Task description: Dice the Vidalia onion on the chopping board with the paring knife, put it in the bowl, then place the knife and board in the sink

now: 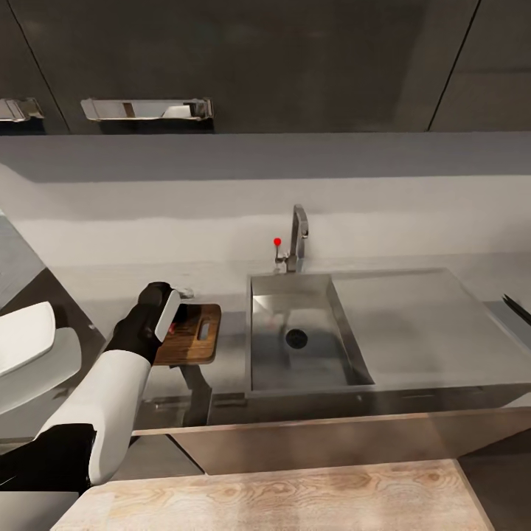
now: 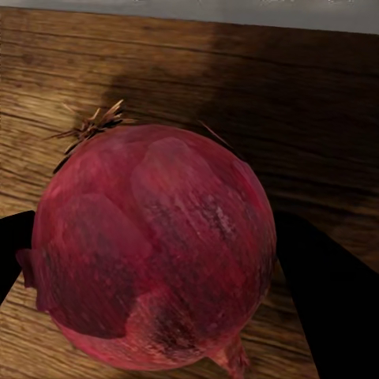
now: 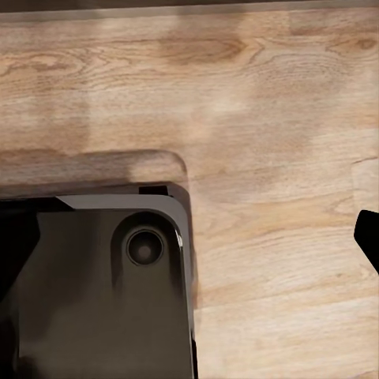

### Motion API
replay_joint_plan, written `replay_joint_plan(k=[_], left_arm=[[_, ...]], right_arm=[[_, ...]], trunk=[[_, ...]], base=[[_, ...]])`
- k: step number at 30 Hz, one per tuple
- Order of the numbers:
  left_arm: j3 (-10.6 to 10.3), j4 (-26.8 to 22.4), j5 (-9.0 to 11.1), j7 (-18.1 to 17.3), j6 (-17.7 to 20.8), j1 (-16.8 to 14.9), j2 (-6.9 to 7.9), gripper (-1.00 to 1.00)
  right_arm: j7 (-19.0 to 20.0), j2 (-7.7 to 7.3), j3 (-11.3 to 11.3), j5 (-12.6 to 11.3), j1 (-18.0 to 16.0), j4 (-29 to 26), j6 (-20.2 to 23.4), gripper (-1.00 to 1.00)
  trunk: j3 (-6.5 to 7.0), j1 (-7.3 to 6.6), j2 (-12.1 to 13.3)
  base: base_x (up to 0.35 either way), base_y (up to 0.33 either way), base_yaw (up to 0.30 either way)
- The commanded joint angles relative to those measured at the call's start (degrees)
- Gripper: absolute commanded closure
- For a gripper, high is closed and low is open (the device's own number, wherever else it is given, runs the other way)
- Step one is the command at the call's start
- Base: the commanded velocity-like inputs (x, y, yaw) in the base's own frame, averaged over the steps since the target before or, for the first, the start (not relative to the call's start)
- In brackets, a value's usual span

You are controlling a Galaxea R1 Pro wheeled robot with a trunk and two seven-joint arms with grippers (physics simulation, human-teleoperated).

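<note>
The left gripper (image 1: 175,313) hung over the chopping board (image 1: 193,335), its dark fingers (image 2: 328,292) clamped on either side of the Vidalia onion (image 2: 154,249), just above the wood. The board lay on the countertop (image 1: 110,310) beside the sink (image 1: 354,354), whose basin stood open around the drain (image 1: 296,338). The right wrist camera faced pale floor (image 3: 268,118); I couldn't tell that hand's state.

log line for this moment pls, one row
stage: onion to board | left hand: over board, onion between its fingers | sink: no onion | right hand: over wood floor
</note>
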Motion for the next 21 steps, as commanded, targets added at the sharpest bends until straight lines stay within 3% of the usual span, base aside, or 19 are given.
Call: replay_joint_plan(k=[1,12,13,21], left_arm=[[0.15,0.22,0.76,0.62,0.05,-0.01,-0.01,1.0],[0.23,0.22,0.67,0.62,-0.01,-0.01,0.0,1.0],[0.24,0.19,0.64,0.62,-0.01,-0.01,0.0,-1.0],[0.29,-0.18,0.58,0.62,-0.01,-0.01,0.0,-1.0]], right_arm=[[-0.21,-0.04,0.5,-0.57,-0.03,0.01,-0.18,-1.0],[-0.21,-0.04,0.5,-0.57,-0.03,0.01,-0.18,-1.0],[-0.21,-0.04,0.5,-0.57,-0.03,-0.01,-0.18,-1.0],[-0.21,-0.04,0.5,-0.57,-0.03,0.01,-0.18,-1.0]], trunk=[[-0.12,0.05,-0.07],[-0.12,0.05,-0.07],[-0.12,0.05,-0.07],[-0.12,0.05,-0.07]], base=[[0.0,0.0,0.0],[0.0,0.0,0.0],[0.0,0.0,0.0],[0.0,0.0,0.0]])
